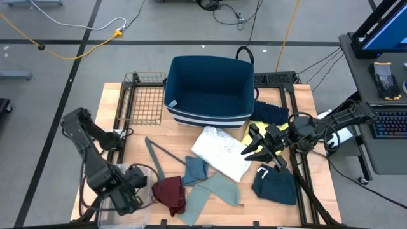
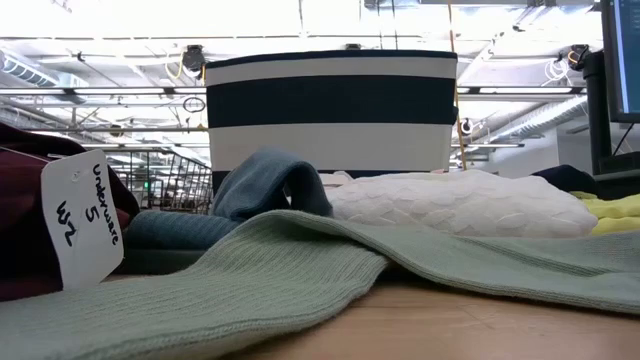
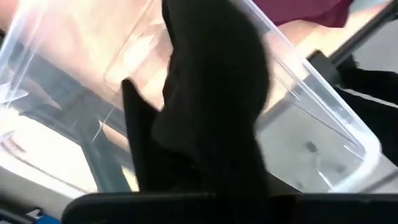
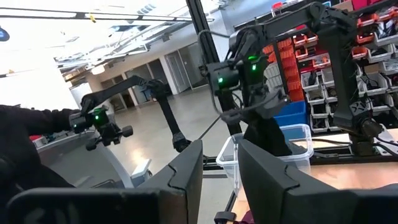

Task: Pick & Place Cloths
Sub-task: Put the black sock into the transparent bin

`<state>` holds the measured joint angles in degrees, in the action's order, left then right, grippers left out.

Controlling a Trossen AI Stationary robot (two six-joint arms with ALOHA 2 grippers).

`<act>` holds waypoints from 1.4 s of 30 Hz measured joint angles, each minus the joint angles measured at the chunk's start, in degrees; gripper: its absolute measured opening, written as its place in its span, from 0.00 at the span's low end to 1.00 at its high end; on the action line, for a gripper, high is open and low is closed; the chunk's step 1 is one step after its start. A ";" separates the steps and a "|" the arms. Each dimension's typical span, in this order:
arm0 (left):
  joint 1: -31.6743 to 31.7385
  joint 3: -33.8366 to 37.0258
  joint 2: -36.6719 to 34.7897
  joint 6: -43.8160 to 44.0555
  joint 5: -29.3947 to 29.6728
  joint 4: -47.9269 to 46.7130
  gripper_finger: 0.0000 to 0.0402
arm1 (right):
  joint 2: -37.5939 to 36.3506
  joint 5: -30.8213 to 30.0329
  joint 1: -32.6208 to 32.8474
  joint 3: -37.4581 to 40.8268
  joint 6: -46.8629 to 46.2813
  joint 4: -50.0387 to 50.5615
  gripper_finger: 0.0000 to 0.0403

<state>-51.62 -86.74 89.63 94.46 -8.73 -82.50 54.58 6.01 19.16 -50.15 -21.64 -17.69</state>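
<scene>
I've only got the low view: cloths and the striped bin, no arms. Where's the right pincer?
Observer: The right pincer hangs open at the right edge of the white cloth, holding nothing.
Operator: And the left one?
Observer: The left pincer is at the table's front left corner, shut on a black cloth over a clear tub.
Operator: Any cloth I can't see from here?
Observer: A teal cloth lies at the front right, apart from the pile.
</scene>
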 joint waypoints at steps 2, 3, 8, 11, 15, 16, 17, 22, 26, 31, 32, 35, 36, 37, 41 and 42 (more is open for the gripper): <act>-0.26 0.02 1.54 -0.28 -0.19 0.04 0.00 | 0.01 0.01 0.02 0.00 0.01 -0.02 0.23; -0.38 0.02 2.22 -0.33 -0.60 0.02 0.00 | 0.01 0.01 0.02 0.00 0.01 -0.02 0.23; -1.49 0.02 5.02 -0.22 -3.32 0.02 0.00 | 0.01 0.03 0.02 0.00 0.01 -0.02 0.23; -2.30 0.02 6.14 0.64 -3.37 0.02 0.00 | 0.01 0.06 0.02 0.00 -0.01 0.00 0.23; -3.28 0.02 7.33 0.71 -3.37 0.02 0.00 | 0.01 0.21 0.02 -0.01 -0.14 -0.02 0.23; -3.56 0.02 7.49 0.84 -3.39 0.04 0.00 | 0.01 0.23 0.04 -0.02 -0.16 -0.02 0.23; -3.82 0.02 7.55 1.19 -3.37 0.03 0.01 | 0.01 0.23 0.06 -0.01 -0.16 -0.02 0.23; -5.30 2.20 7.56 4.33 -3.79 1.41 0.04 | 0.01 0.25 0.07 -0.02 -0.16 0.00 0.24; -6.09 4.07 7.56 5.09 -3.76 5.21 0.04 | 0.01 0.25 0.07 -0.02 -0.16 0.00 0.24; -6.45 6.00 7.56 5.09 -3.26 7.83 0.05 | 0.01 0.25 0.07 -0.02 -0.06 -0.02 0.24; -6.51 6.45 7.56 5.09 -3.26 8.27 0.06 | 0.01 0.26 0.07 -0.02 -0.06 0.00 0.24; -6.56 7.34 7.56 5.09 -3.26 9.23 0.12 | 0.01 0.25 0.07 -0.02 -0.03 -0.02 0.24; -6.56 7.44 7.56 5.09 -3.26 9.23 0.15 | 0.01 0.27 0.07 -0.02 -0.05 0.00 0.23; -6.56 7.48 7.56 5.08 -3.26 9.17 0.18 | 0.01 0.26 0.07 -0.02 -0.10 -0.01 0.23; -6.56 7.48 7.56 5.06 -3.20 9.16 0.32 | 0.01 0.27 0.07 -0.02 -0.14 -0.01 0.24; -6.56 7.48 7.55 4.87 -3.29 9.16 0.36 | 0.01 0.27 0.07 -0.02 -0.14 -0.02 0.24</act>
<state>-58.17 -79.26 97.18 99.33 -12.02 -73.34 54.59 6.28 19.22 -50.17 -21.78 -17.72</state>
